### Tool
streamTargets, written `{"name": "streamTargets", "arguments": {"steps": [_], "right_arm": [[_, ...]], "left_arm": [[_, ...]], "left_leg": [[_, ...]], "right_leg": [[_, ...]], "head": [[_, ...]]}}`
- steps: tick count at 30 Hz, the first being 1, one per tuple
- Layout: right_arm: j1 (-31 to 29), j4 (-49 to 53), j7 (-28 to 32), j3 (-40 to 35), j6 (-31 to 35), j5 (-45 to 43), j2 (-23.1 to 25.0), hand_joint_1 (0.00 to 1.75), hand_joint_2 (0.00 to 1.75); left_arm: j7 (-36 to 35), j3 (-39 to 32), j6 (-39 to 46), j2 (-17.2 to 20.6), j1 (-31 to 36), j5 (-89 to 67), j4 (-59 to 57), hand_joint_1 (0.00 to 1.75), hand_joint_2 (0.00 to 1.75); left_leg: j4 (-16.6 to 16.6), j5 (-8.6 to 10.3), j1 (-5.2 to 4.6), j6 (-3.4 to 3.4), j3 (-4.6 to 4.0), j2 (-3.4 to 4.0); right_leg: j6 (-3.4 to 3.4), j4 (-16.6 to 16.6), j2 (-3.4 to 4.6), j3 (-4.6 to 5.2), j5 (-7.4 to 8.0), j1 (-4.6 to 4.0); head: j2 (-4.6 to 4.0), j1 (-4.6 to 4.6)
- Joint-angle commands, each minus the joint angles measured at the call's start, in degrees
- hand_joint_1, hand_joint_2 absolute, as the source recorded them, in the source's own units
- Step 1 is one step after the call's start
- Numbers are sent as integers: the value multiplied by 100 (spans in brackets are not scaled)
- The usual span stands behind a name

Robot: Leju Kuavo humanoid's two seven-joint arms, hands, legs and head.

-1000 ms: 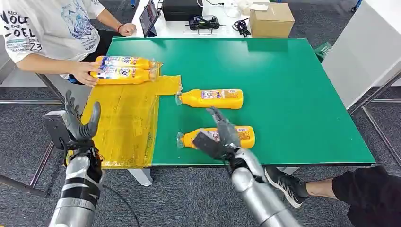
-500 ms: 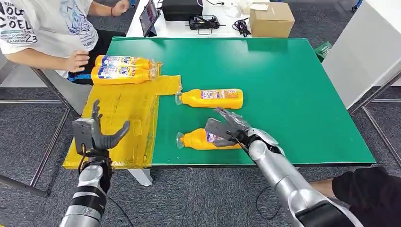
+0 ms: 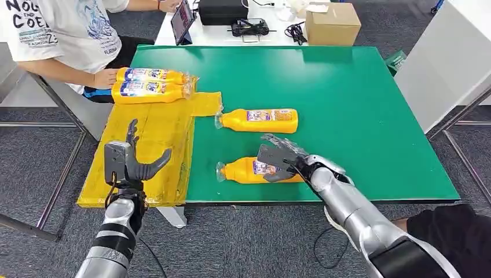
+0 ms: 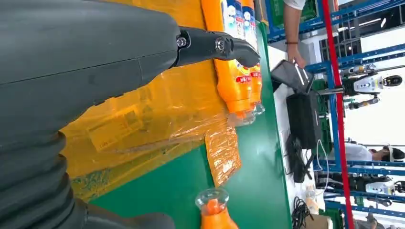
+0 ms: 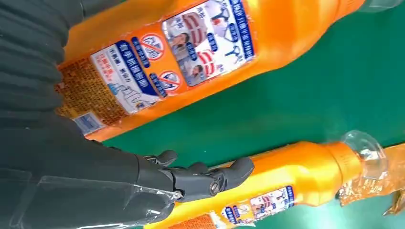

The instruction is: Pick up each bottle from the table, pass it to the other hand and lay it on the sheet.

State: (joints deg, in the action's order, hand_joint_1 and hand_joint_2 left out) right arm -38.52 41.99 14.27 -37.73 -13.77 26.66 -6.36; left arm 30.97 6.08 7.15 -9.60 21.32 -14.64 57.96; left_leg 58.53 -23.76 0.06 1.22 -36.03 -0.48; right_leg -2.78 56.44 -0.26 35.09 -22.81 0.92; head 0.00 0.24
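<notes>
Two bottles [image 3: 151, 85] lie on the yellow sheet [image 3: 151, 152], two wait on the desk [image 3: 359, 116]; the right hand [image 3: 279, 157] spreads wide over the near bottle [image 3: 248, 171], the left hand [image 3: 132, 164] waits wide and holds nothing

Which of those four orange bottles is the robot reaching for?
The bottle nearest the table's front edge: the right hand is over its base. The other three lie farther away.

Green table [image 3: 359, 104] with yellow sheet [image 3: 156, 150] and two orange bottles [image 3: 260, 120] directly on it.
</notes>
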Motion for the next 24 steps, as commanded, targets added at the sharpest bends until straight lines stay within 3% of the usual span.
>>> {"name": "streamTargets", "arguments": {"steps": [1, 7, 14, 24], "right_arm": [[-418, 163, -50, -719, -397, -71, -470, 0, 175], [-546, 215, -43, -1482, -735, 0, -678, 0, 175], [-622, 87, -99, -1797, -742, 19, -685, 0, 175], [-1054, -192, -590, -2719, -842, 431, -563, 0, 175]], "left_arm": [[-3, 177, -46, 66, 236, 10, -414, 0, 175], [-6, 241, -93, 34, 310, 64, -567, 0, 175], [-44, 278, -115, 22, 298, 112, -561, 0, 175], [-112, 312, -103, -56, 163, 247, -363, 0, 175]], "left_leg": [[5, -9, 1, -6, 16, -1], [6, -16, 4, -8, 30, 5], [3, -12, 1, -8, 22, 5], [2, -8, 0, -4, 13, 11]], "right_leg": [[11, 6, -3, -16, -10, -2], [15, 3, 2, -31, -14, -5], [14, 5, 4, -21, -11, -2], [8, 2, 10, -11, -5, -1]], "head": [[0, 0], [0, 0], [0, 0], [0, 4]]}}
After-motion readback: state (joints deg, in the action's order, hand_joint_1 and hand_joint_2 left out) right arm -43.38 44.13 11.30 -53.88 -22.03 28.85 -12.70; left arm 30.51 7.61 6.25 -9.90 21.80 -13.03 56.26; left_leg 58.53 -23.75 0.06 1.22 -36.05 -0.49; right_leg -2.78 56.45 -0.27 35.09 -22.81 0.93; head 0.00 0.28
